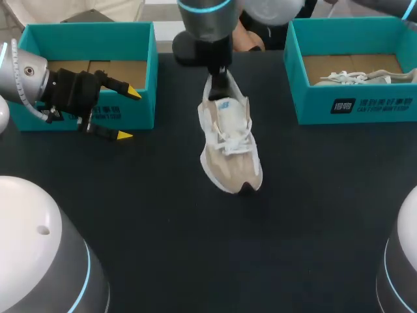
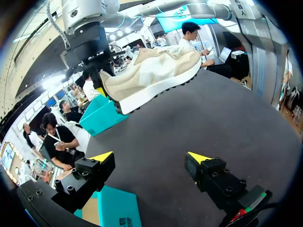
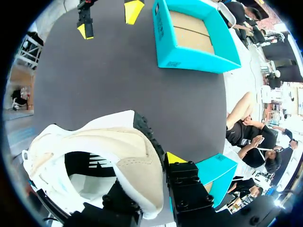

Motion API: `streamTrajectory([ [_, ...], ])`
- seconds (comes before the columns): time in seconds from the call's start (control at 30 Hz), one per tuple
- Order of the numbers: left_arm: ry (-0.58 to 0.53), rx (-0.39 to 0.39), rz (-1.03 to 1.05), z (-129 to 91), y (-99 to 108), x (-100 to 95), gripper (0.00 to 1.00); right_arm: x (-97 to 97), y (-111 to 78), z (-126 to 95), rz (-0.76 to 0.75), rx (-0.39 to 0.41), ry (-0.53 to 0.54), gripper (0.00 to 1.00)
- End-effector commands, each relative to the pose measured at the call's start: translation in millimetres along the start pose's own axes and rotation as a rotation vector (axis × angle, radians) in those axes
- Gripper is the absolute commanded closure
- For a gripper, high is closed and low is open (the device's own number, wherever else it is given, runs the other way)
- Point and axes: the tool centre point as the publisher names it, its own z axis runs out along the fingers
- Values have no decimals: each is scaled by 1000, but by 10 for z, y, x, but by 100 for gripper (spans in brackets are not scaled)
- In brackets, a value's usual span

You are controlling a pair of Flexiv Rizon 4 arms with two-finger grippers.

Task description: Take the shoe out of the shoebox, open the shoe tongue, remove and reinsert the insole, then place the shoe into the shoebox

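- One beige and white lace-up sneaker (image 1: 231, 143) is in the middle of the frame over the black table (image 1: 163, 228). Its toe points to the lower edge and its heel to the upper edge.
- The right gripper (image 1: 220, 78), coming from the upper middle, has its jaws closed on the heel of this sneaker. In the right wrist view one finger is inside the heel opening and one outside.
- In the left wrist view the heel is raised off the table. I cannot tell if the toe touches it.
- The left gripper (image 1: 128, 114) is at the left of the frame, with its jaws wide apart and nothing between them.
- There are two teal cardboard shoeboxes. The left shoebox (image 1: 153, 72), upper left, shows only its brown bottom. The right shoebox (image 1: 352, 107), upper right, holds a second pale sneaker (image 1: 355, 78).
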Motion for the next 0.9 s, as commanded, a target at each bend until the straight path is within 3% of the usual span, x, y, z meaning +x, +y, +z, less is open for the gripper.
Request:
streamTrajectory([
  [0.03,2,-4,0,0,-8,2,0,-71,-172,-416,-15,-50,-4,100],
  [0.63,2,-4,0,0,-8,2,0,-95,-186,-482,3,-28,-21,100],
  [0.73,2,-4,0,0,-8,2,0,-356,-381,-464,114,-26,11,100],
  [0.9,2,-4,0,0,-8,2,0,-744,-680,-435,92,-56,-17,100],
])
